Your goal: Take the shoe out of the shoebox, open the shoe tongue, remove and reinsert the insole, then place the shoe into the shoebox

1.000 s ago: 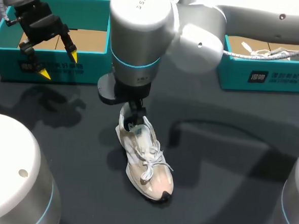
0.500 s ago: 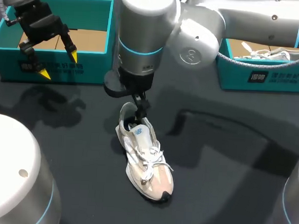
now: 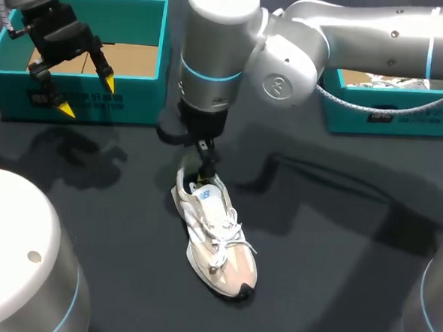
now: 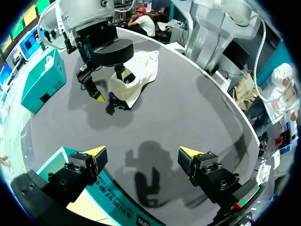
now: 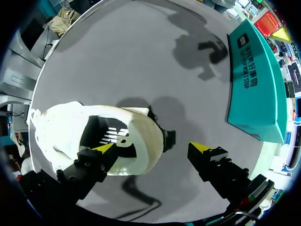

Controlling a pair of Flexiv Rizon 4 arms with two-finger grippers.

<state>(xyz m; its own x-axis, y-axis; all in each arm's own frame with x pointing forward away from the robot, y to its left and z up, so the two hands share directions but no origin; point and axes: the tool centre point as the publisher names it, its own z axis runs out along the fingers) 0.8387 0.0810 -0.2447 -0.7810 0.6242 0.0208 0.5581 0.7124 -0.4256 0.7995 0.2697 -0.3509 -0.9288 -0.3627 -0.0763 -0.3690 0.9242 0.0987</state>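
My right gripper (image 5: 153,147) is spread apart over the heel of the shoe (image 3: 215,237), with one finger above the shoe's opening and the other outside the heel, above the bare surface (image 3: 336,256). The shoe stands on its sole directly under this gripper. My left gripper (image 3: 86,97) is spread apart, holding nothing, above the front wall of the shoebox (image 3: 135,100).

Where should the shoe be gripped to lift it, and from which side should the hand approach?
Grip the heel rim of the shoe, coming down from above. It stands upright on its sole, opening facing up, so one finger fits inside and one behind the heel, as the open right hand straddles it.
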